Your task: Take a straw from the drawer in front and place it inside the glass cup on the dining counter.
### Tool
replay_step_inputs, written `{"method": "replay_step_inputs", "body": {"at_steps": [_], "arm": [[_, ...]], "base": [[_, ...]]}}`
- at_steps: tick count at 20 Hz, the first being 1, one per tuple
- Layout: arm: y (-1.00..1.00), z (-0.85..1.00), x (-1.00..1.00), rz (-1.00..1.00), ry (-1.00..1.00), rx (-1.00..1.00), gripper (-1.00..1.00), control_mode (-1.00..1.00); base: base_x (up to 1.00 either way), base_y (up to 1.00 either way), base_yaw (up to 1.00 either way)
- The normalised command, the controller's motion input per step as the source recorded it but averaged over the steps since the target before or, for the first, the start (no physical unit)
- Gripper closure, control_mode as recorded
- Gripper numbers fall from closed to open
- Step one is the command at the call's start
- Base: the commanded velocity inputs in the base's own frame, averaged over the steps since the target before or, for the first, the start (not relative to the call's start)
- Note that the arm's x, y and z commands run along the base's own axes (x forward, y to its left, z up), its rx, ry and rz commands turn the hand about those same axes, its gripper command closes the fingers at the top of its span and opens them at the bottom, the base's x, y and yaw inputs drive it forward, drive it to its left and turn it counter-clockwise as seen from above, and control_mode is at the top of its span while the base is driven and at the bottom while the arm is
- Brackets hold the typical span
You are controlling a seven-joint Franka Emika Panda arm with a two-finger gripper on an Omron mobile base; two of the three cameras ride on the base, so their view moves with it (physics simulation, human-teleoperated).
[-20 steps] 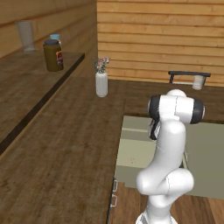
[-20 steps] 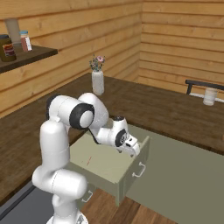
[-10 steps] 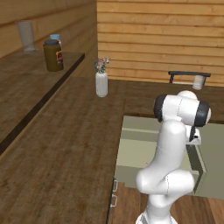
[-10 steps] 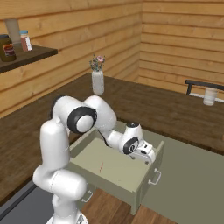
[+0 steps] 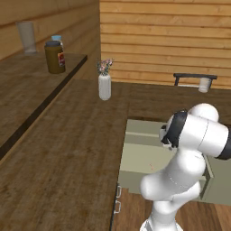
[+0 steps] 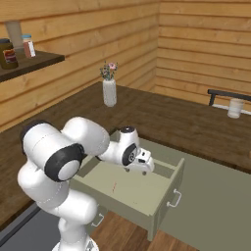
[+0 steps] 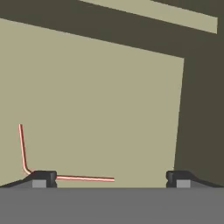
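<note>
Shelf (image 5: 40,85) up on the left wall carries a tall grey glass (image 5: 26,38) and a brown jar (image 5: 55,57), and moving right along the dark wood counter (image 5: 67,149) there's a white vase (image 5: 104,86) with a few flowers. Right again, the drawer (image 5: 140,155) stands pulled open out of the sage-green cabinet, with a faint red mark on its floor where the straw (image 6: 114,187) lies, seen more clearly from the right base camera. The gripper (image 6: 142,166) hangs over the open drawer, well above its floor. Jaws are spread wide and hold nothing. In the hand view the straw (image 7: 26,162) is a thin pink-red line with a bend in it, lying flat on the drawer floor, one leg running past the fingertip (image 7: 42,177) on that side and into the gap between the tips. Far right, at the back, the glass cup (image 5: 205,84) sits on the dining counter (image 5: 187,76), well apart from the drawer.
</note>
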Motion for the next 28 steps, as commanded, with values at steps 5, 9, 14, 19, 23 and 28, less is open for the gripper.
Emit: {"method": "replay_step_inputs", "body": {"at_steps": [5, 9, 14, 19, 23, 28], "arm": [[0.67, -0.02, 0.0, 0.18, 0.05, 0.08, -1.0, -1.0], [0.33, -0.11, 0.03, 0.17, 0.1, 0.18, -1.0, -1.0], [0.12, -0.18, 0.2, 0.14, 0.09, 0.17, -1.0, -1.0], [0.26, -0.36, 0.1, 0.02, 0.02, 0.0, -1.0, -1.0], [0.33, -0.42, 0.0, 0.0, 0.0, -0.07, -1.0, -1.0], [0.17, -0.39, 0.0, -0.03, 0.0, -0.07, -1.0, -1.0]], "base": [[0.0, 0.0, 0.0], [0.0, 0.0, 0.0], [0.0, 0.0, 0.0], [0.0, 0.0, 0.0], [0.0, 0.0, 0.0], [0.0, 0.0, 0.0]]}}
